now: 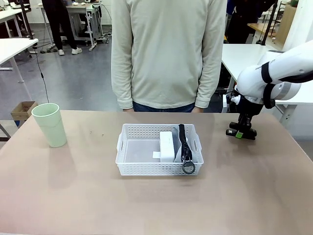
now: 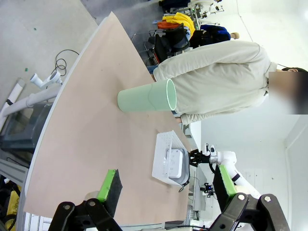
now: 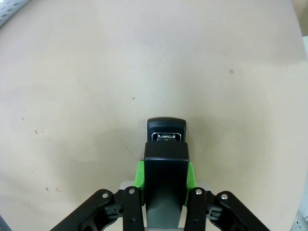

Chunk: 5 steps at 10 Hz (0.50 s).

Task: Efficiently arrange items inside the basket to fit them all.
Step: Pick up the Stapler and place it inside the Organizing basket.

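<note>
You're at the stapler pickup: your right claw (image 3: 166, 174) is clenched on the small black stapler (image 3: 166, 129), down on the table (image 1: 254, 186) to the right of the basket (image 1: 159, 169). Next you'd probably lift it into the free space beside the white box (image 1: 167, 144). Your left claw (image 2: 167, 185) hangs released.

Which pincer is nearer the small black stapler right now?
Right. The right pincer is shut on the small black stapler; the left pincer hangs open far off, beyond the white lattice plastic basket.
</note>
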Tool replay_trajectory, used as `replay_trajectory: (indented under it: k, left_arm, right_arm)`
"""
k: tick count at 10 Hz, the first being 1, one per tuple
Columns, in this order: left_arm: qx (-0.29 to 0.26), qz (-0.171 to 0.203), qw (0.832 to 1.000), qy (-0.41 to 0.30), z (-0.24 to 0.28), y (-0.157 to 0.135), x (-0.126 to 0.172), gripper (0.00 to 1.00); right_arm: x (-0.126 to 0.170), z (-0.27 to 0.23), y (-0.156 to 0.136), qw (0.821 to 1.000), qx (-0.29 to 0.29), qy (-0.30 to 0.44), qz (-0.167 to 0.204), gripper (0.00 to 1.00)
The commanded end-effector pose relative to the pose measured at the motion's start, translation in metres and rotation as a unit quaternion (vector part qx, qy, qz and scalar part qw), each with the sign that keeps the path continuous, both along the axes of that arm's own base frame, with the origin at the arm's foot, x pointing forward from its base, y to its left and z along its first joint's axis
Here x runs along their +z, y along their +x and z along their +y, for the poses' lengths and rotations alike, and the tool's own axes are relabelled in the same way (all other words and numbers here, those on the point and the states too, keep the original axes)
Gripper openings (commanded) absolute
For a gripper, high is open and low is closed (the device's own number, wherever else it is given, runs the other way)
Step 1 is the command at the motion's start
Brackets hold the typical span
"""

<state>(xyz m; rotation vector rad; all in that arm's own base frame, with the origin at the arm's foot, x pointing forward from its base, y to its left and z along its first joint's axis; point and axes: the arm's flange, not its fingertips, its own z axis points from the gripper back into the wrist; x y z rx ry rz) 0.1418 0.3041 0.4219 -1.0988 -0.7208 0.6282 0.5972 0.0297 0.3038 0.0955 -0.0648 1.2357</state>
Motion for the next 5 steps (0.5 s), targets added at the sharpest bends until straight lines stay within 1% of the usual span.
replay_trajectory:
  k: [1,3,4,5]
  left_arm:
    - [0.001,-0.017,1.0,0.001,-0.002,-0.001,0.0,1.0]
    - [0.001,-0.017,1.0,0.001,-0.002,-0.001,0.0,1.0]
    - [0.001,-0.017,1.0,0.001,-0.002,-0.001,0.0,1.0]
    - [0.001,-0.017,1.0,0.001,-0.002,-0.001,0.0,1.0]
  right_arm:
    - [-0.014,0.001,0.0,1.0,-0.001,-0.012,0.009,0.0]
    - [-0.012,0.0,-0.001,1.0,-0.005,-0.012,0.011,0.0]
    - [-0.004,-0.003,-0.004,1.0,-0.011,-0.011,0.016,0.0]
    - [0.014,-0.008,-0.006,0.998,-0.037,-0.016,0.055,0.0]
